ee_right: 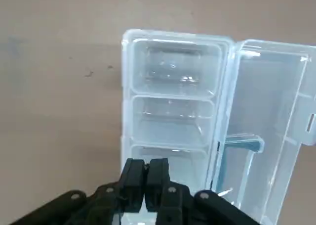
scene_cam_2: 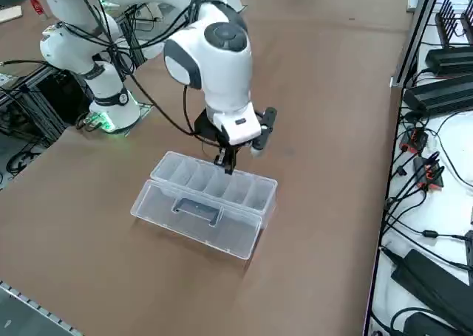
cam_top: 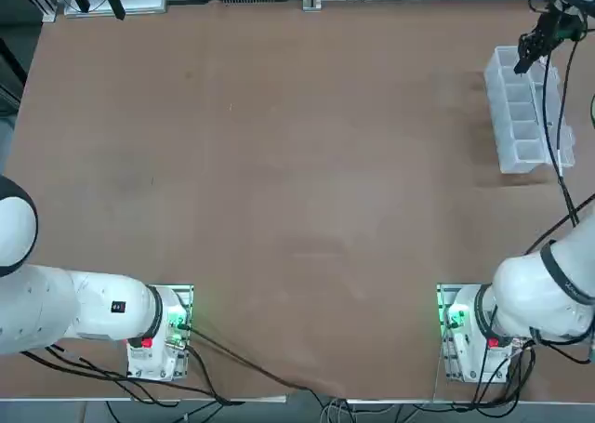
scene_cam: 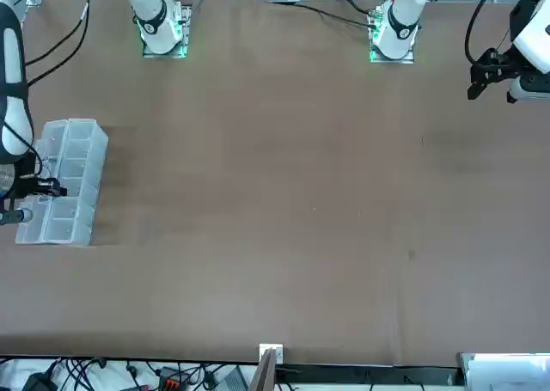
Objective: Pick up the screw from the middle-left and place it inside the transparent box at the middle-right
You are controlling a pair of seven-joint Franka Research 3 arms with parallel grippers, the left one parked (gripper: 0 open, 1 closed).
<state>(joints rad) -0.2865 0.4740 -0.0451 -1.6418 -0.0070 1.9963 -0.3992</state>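
The transparent box (cam_top: 521, 116) lies at the right side of the table with its lid folded open, also shown as the transparent box (scene_cam: 62, 183) and the transparent box (scene_cam_2: 203, 203). My right gripper (scene_cam_2: 225, 162) hangs just above the middle of the compartment row (ee_right: 170, 101). In the wrist view the right gripper (ee_right: 145, 178) is shut, its two black fingers pressed together with only a hairline between them. The screw is too small to make out between the fingers or in the compartments.
Brown tabletop (cam_top: 279, 209) stretches wide to the left of the box, with a few tiny dark specks on it. Cables and power strips (scene_cam_2: 436, 70) run along the far table edge beside the box. The open lid (ee_right: 269, 126) lies flat alongside the compartments.
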